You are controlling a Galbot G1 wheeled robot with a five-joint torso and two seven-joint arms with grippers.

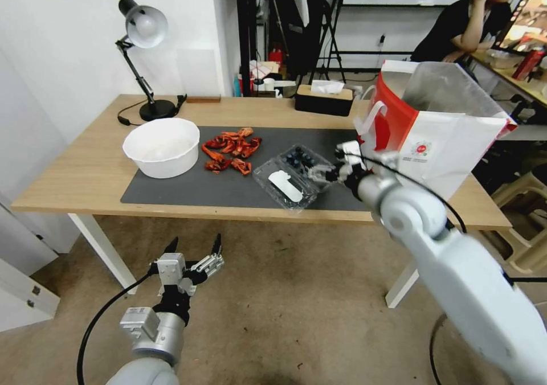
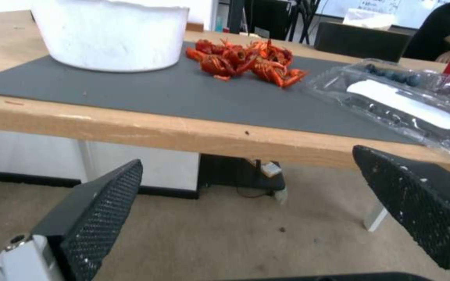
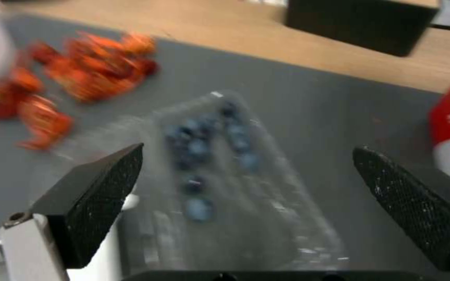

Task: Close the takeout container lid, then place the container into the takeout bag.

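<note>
I have the right gripper (image 1: 326,171) out over the dark grey mat (image 1: 228,185), its fingers (image 3: 92,195) spread wide with nothing between them, hovering just above the berry side of the takeout container (image 1: 293,174). That clamshell lies open flat on the mat near the front edge of the wooden table (image 1: 85,174): the tray with the blueberries (image 3: 199,150) sits toward the back, and the lid (image 1: 282,187) with its white oblong sticker (image 2: 402,103) lies folded out toward me. The takeout bag (image 1: 439,128) stands upright at the table's right end, mouth open, just beside my right gripper and near the container without touching it. On the left of the mat I see a white round bowl (image 1: 161,146) and, between it and the container, a heap of red crayfish (image 1: 231,148). My left gripper (image 1: 194,259) is held in front of the table, just above its height, over the floor, fingers apart and holding nothing.
</note>
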